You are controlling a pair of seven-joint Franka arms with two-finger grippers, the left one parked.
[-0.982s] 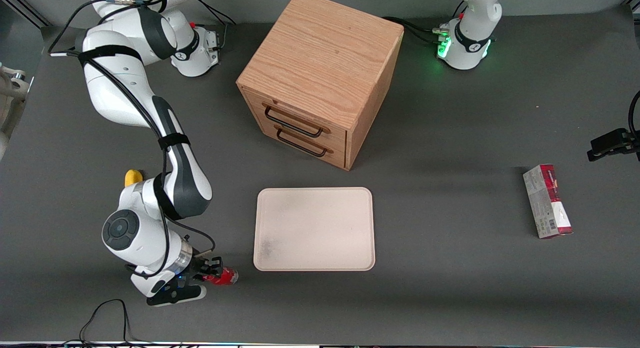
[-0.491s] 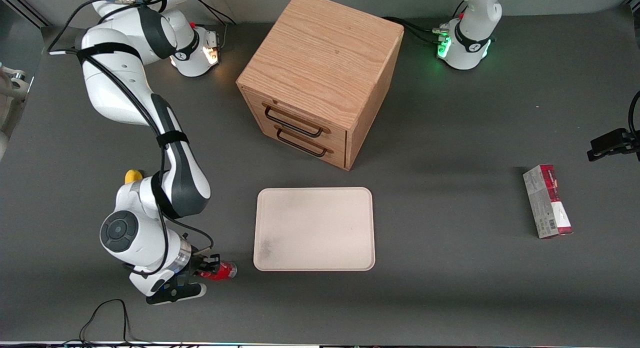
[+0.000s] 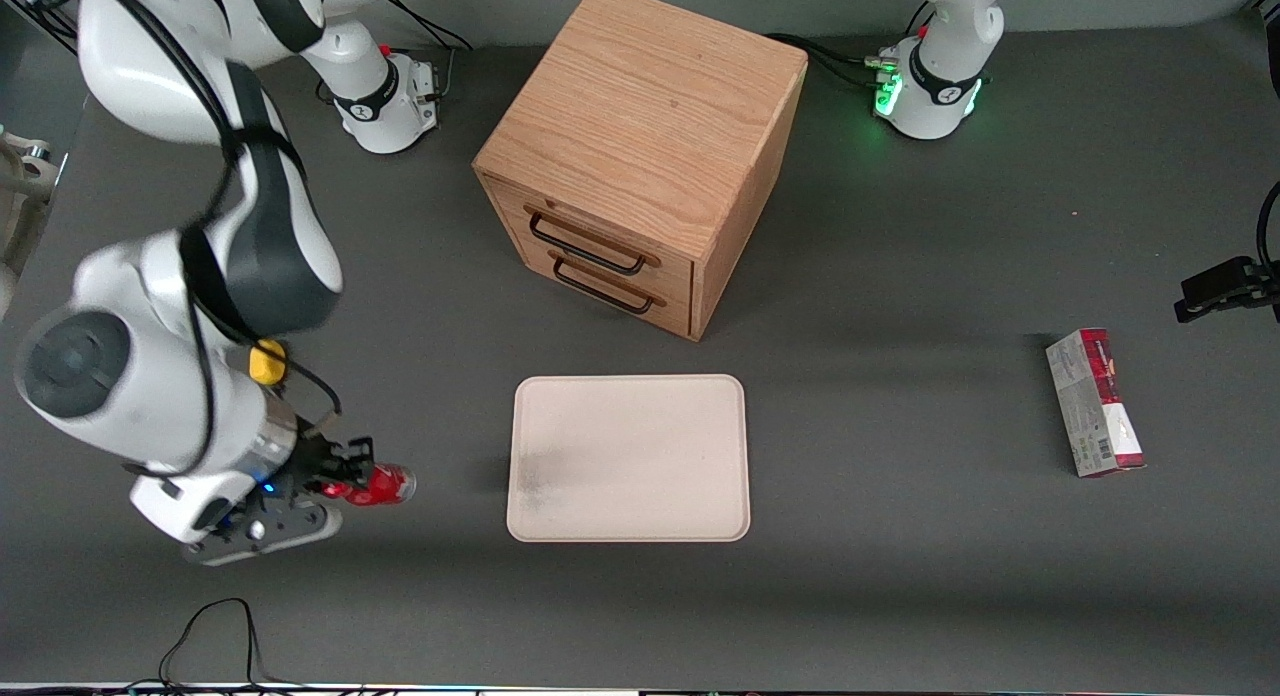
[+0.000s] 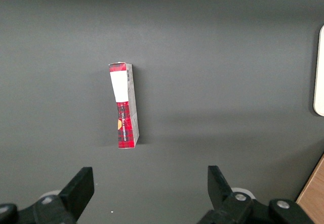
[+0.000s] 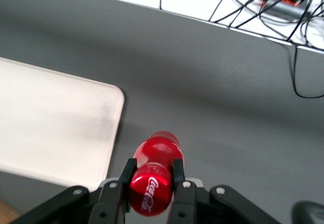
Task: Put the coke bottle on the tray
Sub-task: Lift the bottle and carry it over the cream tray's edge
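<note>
My right gripper (image 3: 345,473) is shut on the coke bottle (image 3: 380,486), a small red bottle, and holds it lifted above the table beside the tray, toward the working arm's end. In the right wrist view the black fingers (image 5: 126,176) clamp the bottle (image 5: 154,176) across its white Coca-Cola lettering, and the rest of the bottle points away over the dark table. The tray (image 3: 628,458), pale cream-pink with rounded corners, lies flat on the table in front of the drawer cabinet; its corner shows in the right wrist view (image 5: 55,118).
The wooden drawer cabinet (image 3: 640,156) stands farther from the front camera than the tray. A small yellow lump (image 3: 266,361) sits by the working arm. A red-and-grey carton (image 3: 1095,401) lies toward the parked arm's end, also in the left wrist view (image 4: 124,105). Cables (image 5: 283,11) lie past the table edge.
My gripper has risen off the table with the coke bottle in it; the arm now looms much larger and higher, and the bottle has shifted away from the tray.
</note>
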